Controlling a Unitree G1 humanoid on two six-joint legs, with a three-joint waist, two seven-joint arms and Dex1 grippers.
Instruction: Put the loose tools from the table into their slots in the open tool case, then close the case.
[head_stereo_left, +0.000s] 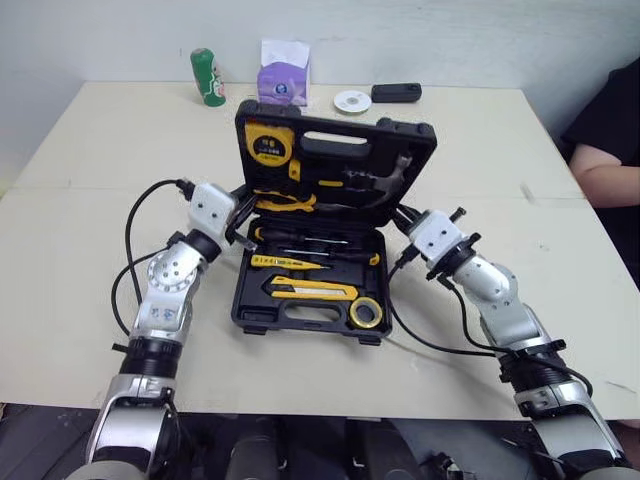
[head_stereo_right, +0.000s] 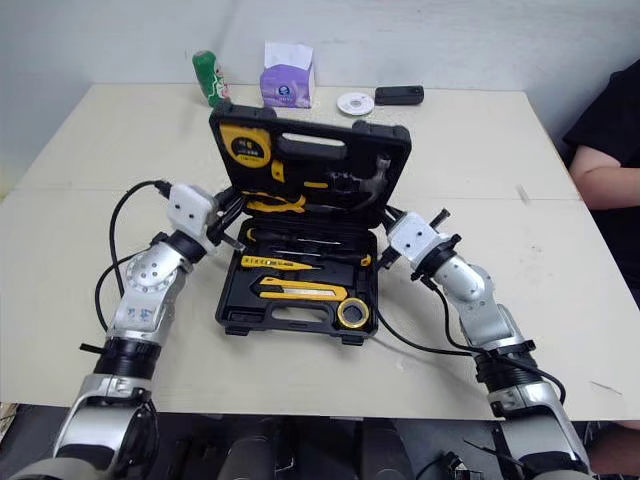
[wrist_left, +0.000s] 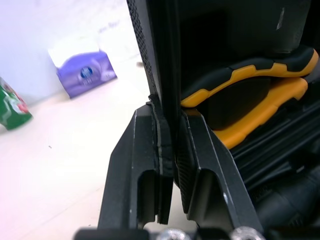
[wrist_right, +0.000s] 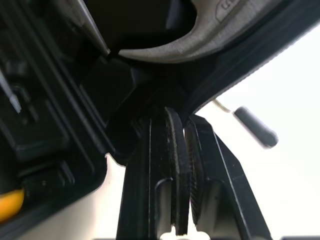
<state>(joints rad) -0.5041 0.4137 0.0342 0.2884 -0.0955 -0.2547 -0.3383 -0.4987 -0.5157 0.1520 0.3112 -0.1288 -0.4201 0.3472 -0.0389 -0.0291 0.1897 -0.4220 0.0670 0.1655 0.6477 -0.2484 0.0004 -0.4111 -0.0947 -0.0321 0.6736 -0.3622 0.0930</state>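
Two grippers, both at the tool case (head_stereo_left: 300, 314). The left gripper (wrist_left: 167, 117) is clamped on the left edge of the raised lid (head_stereo_left: 340, 140), beside the pliers (head_stereo_left: 285, 202). The right gripper (wrist_right: 184, 120) has its fingers pressed together at the lid's right edge; hold unconfirmed. The case is open, its lid tilted back from the base, and the hinge line runs left to right between the grippers. Closing likely means swinging the lid forward, with both arms equally near.

our left claw (wrist_left: 167, 116) and right claw (wrist_right: 184, 117) are black; we have silver jointed arms (head_stereo_left: 170, 280), white wrist blocks (head_stereo_left: 212, 205), looping black cables (head_stereo_left: 128, 235).
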